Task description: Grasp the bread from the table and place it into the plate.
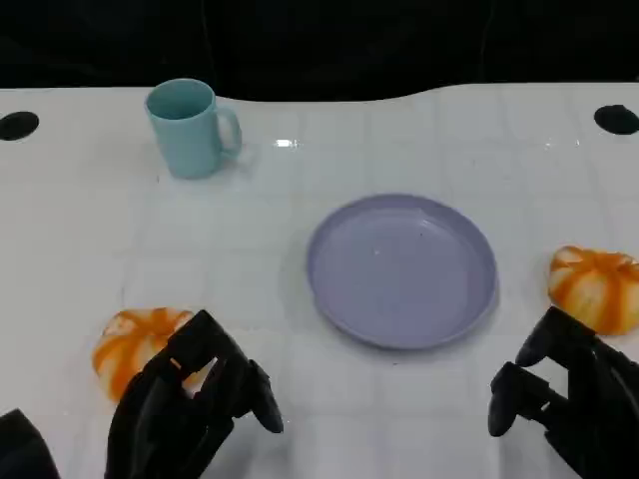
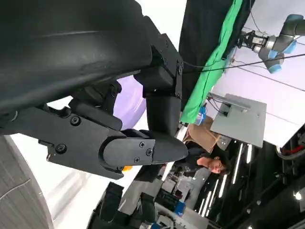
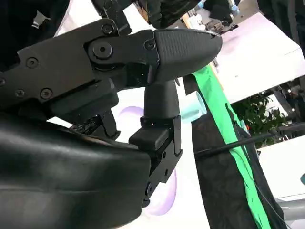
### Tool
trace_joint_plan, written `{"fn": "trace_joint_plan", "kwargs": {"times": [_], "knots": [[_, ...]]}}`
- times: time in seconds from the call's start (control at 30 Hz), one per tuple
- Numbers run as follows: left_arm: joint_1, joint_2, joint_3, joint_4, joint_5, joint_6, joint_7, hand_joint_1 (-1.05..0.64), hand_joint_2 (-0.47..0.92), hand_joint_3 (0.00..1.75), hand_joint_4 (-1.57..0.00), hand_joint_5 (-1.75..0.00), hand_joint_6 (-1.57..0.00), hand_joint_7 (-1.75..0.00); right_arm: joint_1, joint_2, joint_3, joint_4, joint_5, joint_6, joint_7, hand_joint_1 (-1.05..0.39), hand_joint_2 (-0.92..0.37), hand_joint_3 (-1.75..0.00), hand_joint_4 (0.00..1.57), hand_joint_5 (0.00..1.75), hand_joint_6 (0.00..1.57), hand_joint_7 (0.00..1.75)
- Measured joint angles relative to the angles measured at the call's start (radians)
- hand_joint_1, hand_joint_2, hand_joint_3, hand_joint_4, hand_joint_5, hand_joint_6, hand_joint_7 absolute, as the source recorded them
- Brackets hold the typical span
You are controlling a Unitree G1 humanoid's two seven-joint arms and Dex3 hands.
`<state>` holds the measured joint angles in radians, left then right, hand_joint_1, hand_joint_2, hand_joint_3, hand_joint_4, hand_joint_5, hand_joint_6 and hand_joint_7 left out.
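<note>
One bread (image 1: 135, 344) lies on the table (image 1: 300, 239) at the lower left, just past the left hand (image 1: 190, 404), whose fingers are nearly closed and hold nothing; another bread (image 1: 596, 286) sits at the right edge, above the right hand (image 1: 564, 399), nearly closed and empty too; reach over the near bread, close softly round its sides, then lift it to the plate (image 1: 401, 269) in the middle.

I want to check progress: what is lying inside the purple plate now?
Nothing lies in the plate; its whole surface shows. Both breads, one and the other, are on the table.
</note>
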<state>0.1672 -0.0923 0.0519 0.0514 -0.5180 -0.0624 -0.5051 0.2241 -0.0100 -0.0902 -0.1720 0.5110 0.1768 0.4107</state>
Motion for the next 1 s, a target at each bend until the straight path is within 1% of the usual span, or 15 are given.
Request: {"fn": "trace_joint_plan", "kwargs": {"times": [0.1,0.23,0.27,0.3,0.33,0.37,0.43,0.47,0.57,0.63,0.7,0.77,0.8,0.9,1.0], "knots": [[0.000,0.001,0.000,0.000,0.009,-0.005,0.001,-0.59,0.92,0.38,-0.77,-1.75,-0.53,-1.73,0.000,0.000,0.000,0.000,-0.001,-0.001,0.001,-0.59,-0.92,-0.38,0.75,1.75,0.59,1.61],[-0.001,0.006,0.001,-0.002,0.041,-0.018,0.005,-0.59,0.92,0.38,-0.75,-1.75,-0.52,-1.73,0.000,0.000,0.000,0.001,-0.001,-0.006,0.008,-0.59,-0.92,-0.38,0.75,1.75,0.59,1.61],[-0.001,0.006,0.001,-0.002,0.043,-0.018,0.005,-0.59,0.92,0.32,-0.66,-1.67,-0.57,-1.37,0.000,0.000,0.000,0.001,-0.001,-0.006,0.009,-0.59,-0.92,-0.37,0.75,1.75,0.59,1.61],[0.000,0.009,0.000,-0.006,0.062,-0.024,0.012,-0.58,0.92,0.26,-0.60,-1.57,-0.66,-0.93,0.000,0.000,0.000,0.001,-0.001,-0.006,0.010,-0.59,-0.92,-0.37,0.74,1.75,0.59,1.61],[0.000,0.015,-0.001,-0.016,0.100,-0.038,0.026,-0.58,0.92,0.24,-0.58,-1.54,-0.70,-0.76,0.000,0.000,0.000,0.001,-0.001,-0.006,0.010,-0.60,-0.92,-0.36,0.74,1.75,0.59,1.61],[-0.001,0.024,-0.002,-0.031,0.137,-0.057,0.042,-0.55,0.92,0.23,-0.48,-1.49,-0.64,-0.55,0.000,0.000,0.000,0.001,-0.001,-0.006,0.010,-0.60,-0.92,-0.36,0.74,1.75,0.59,1.61],[-0.006,0.053,-0.004,-0.070,0.214,-0.094,0.073,-0.51,0.92,0.20,-0.39,-1.40,-0.61,-0.32,0.000,0.000,0.000,0.001,-0.001,-0.006,0.010,-0.59,-0.92,-0.36,0.75,1.75,0.60,1.61],[-0.009,0.070,-0.006,-0.088,0.249,-0.102,0.085,-0.49,0.92,0.18,-0.34,-1.32,-0.59,-0.22,0.000,0.000,0.000,0.001,-0.001,-0.006,0.010,-0.59,-0.92,-0.36,0.75,1.75,0.60,1.61],[-0.010,0.130,-0.018,-0.154,0.365,-0.101,0.127,-0.45,0.92,0.16,-0.26,-1.17,-0.55,-0.10,0.000,0.000,0.000,0.001,-0.001,-0.006,0.009,-0.60,-0.92,-0.36,0.75,1.75,0.60,1.60],[-0.011,0.170,-0.027,-0.196,0.436,-0.099,0.147,-0.45,0.92,0.14,-0.22,-1.08,-0.51,-0.06,0.000,0.000,0.000,0.000,-0.001,-0.004,0.008,-0.60,-0.92,-0.36,0.75,1.75,0.60,1.60],[-0.011,0.209,-0.036,-0.230,0.492,-0.085,0.154,-0.46,0.92,0.12,-0.20,-1.01,-0.49,-0.04,-0.001,-0.001,0.000,0.000,-0.001,-0.003,0.008,-0.60,-0.92,-0.36,0.75,1.75,0.60,1.61],[-0.011,0.237,-0.038,-0.257,0.536,-0.070,0.164,-0.50,0.92,0.09,-0.19,-0.88,-0.46,-0.01,-0.001,-0.001,0.000,0.000,-0.001,-0.003,0.008,-0.60,-0.92,-0.36,0.75,1.75,0.60,1.61],[-0.011,0.259,-0.040,-0.275,0.577,-0.067,0.167,-0.51,0.92,0.08,-0.19,-0.84,-0.45,-0.01,-0.001,-0.001,0.000,0.000,-0.001,-0.002,0.007,-0.60,-0.92,-0.36,0.75,1.75,0.60,1.61],[-0.012,0.324,-0.043,-0.325,0.698,-0.065,0.186,-0.53,0.92,0.06,-0.21,-0.63,-0.43,0.00,-0.001,-0.001,0.000,0.000,-0.001,0.001,0.004,-0.59,-0.92,-0.36,0.75,1.75,0.59,1.62],[-0.015,0.396,-0.054,-0.368,0.851,-0.064,0.200,-0.57,0.92,0.12,-0.17,-0.49,-0.37,0.00,-0.002,-0.001,0.000,0.000,0.001,0.002,0.004,-0.59,-0.92,-0.36,0.75,1.75,0.59,1.62]]}}
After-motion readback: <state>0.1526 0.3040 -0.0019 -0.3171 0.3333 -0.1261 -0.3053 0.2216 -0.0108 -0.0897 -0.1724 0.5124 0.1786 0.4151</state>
